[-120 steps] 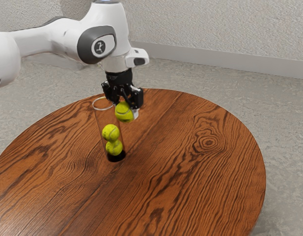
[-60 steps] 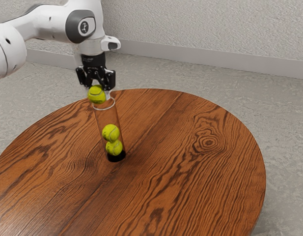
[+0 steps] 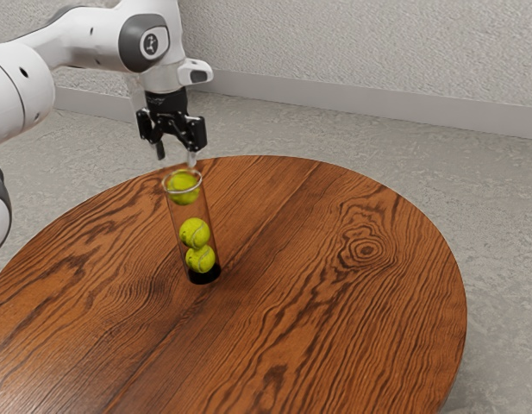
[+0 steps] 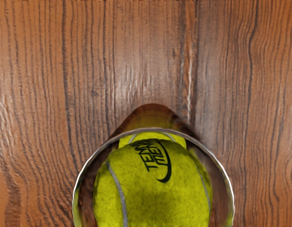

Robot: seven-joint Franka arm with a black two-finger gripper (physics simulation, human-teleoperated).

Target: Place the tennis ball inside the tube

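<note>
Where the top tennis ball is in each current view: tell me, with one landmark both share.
Exterior view: the top ball is inside the tube, near its rim, above the other two balls.
Wrist view: the top ball is within the rim, partly covering another ball.
Shared landmark: the tube's rim.

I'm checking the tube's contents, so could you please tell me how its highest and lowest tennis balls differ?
The highest ball is near the tube's top; the lowest ball is just above the black base. The highest ball has a gap beneath it, while the lowest ball has the middle ball right above it. Both are yellow-green.
</note>
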